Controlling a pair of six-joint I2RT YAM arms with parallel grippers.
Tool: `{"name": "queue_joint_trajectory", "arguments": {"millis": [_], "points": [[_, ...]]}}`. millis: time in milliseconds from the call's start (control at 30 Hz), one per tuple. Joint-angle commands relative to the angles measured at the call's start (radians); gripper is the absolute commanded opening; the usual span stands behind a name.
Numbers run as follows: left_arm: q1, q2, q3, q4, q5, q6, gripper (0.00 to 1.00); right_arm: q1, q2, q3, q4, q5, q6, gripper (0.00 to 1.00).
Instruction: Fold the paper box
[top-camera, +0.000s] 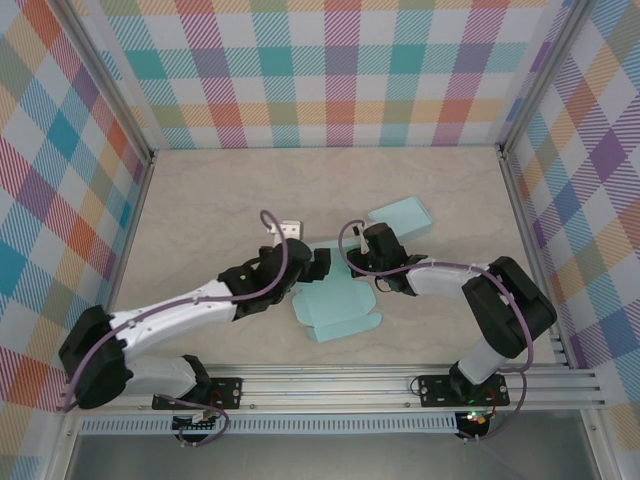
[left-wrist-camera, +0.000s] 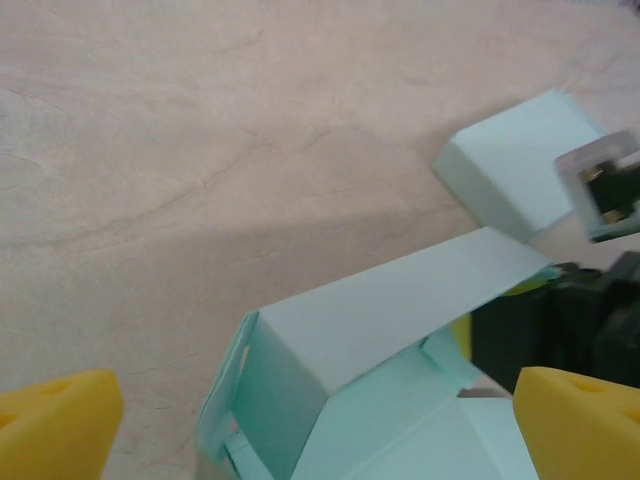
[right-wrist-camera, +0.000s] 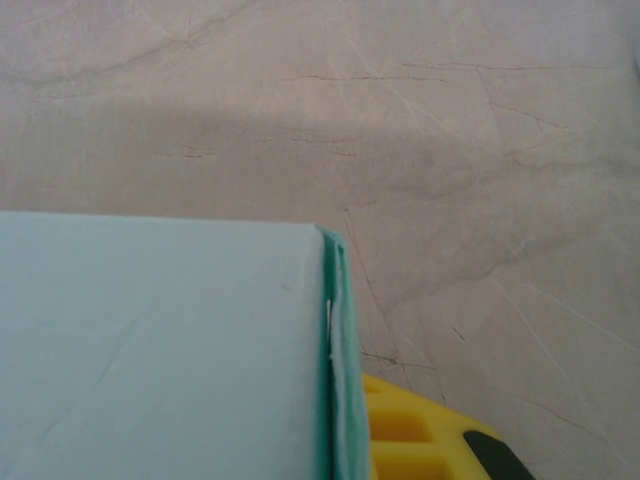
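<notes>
While right gripper (top-camera: 372, 243) pinched the paper box (top-camera: 338, 312) at its 12 o'clock flap, left gripper (top-camera: 316, 263) gaped wide; next move probably needed a regrasp on a side wall.

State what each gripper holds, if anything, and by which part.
The right gripper is shut on the paper box, pinching the end of its raised flap. The left gripper is open, holding nothing.

No readable text, labels, brands or numbers. The paper box (top-camera: 335, 310) has plain teal faces with no print. The pale block (left-wrist-camera: 600, 185) at 3 o'clock in the left wrist view might carry a marking, but it is too blurred to read.
</notes>
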Motion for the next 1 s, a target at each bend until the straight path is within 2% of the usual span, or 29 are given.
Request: {"name": "queue_joint_trajectory", "arguments": {"millis": [0, 67, 167, 267, 367, 500, 633, 800, 967], "points": [[-0.008, -0.121, -0.066, -0.129, -0.058, -0.079, 1.0, 0.002, 0.008, 0.031, 0.006, 0.004, -0.01, 0.0], [-0.002, -0.207, -0.119, -0.148, -0.085, -0.088, 0.89, 0.002, 0.005, 0.031, 0.005, 0.003, -0.01, 0.0], [0.024, -0.322, -0.198, -0.145, -0.041, -0.06, 0.75, 0.002, 0.0, 0.031, 0.004, 0.002, -0.01, 0.0], [0.051, -0.424, -0.271, -0.15, -0.013, -0.035, 0.69, 0.001, -0.006, 0.031, 0.003, 0.0, -0.01, 0.0], [0.077, -0.477, -0.315, -0.141, 0.015, -0.021, 0.7, 0.002, -0.006, 0.032, 0.002, -0.001, -0.008, 0.0], [0.088, -0.426, -0.332, -0.093, 0.057, -0.006, 0.75, 0.002, -0.006, 0.036, -0.001, -0.004, -0.007, 0.0], [0.087, -0.307, -0.311, 0.008, 0.122, 0.026, 0.75, 0.002, -0.007, 0.039, -0.005, -0.002, -0.008, 0.0], [0.087, -0.21, -0.28, 0.073, 0.185, 0.053, 0.7, 0.002, -0.001, 0.044, -0.01, 0.001, -0.01, 0.0], [0.088, -0.148, -0.259, 0.105, 0.174, 0.058, 0.63, 0.002, 0.009, 0.049, -0.005, -0.004, -0.01, 0.0]]}}
